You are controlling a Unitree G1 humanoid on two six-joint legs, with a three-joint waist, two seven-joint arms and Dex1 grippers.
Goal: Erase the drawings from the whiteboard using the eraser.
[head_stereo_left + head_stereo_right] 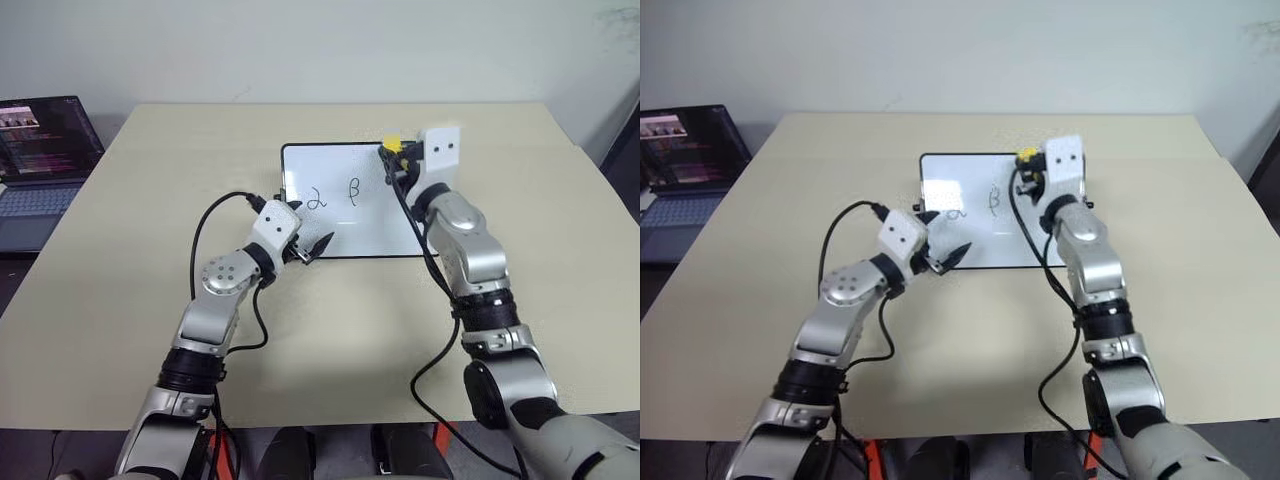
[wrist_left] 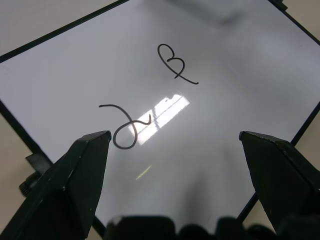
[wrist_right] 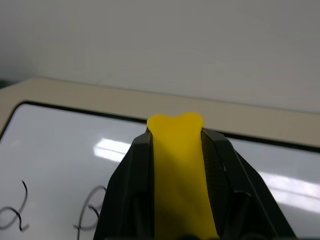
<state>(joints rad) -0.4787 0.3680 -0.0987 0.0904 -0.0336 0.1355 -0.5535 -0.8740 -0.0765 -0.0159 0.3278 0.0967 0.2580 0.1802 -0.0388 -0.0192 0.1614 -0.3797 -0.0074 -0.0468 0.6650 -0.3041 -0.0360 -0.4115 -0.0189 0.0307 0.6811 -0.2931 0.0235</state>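
Where the beige, matte desk (image 1: 330,330) lies nearest me, its rounded front edge is bare apart from my own black cables. A little further in, my left gripper (image 1: 315,248) hangs at the near left corner of the whiteboard (image 1: 345,225), its two black tapered fingers spread wide with nothing between them. Through the left wrist view I see the board's glossy white face catching a bright window-like glare, its thin black frame running along the edges. The drawings (image 2: 150,100) are thin black strokes: a looping alpha near the left gripper and a beta-like loop just past it; I cannot make out a third mark. Beyond them, my right gripper (image 1: 397,155) is over the board's far right corner, fingers clamped tight on the eraser (image 3: 179,170), a soft yellow sponge block squeezed so its tip bulges above the black fingers. Off the desk's left side sits a dark laptop (image 1: 40,150) with a lit screen. A plain pale wall (image 1: 320,50) closes the room behind.
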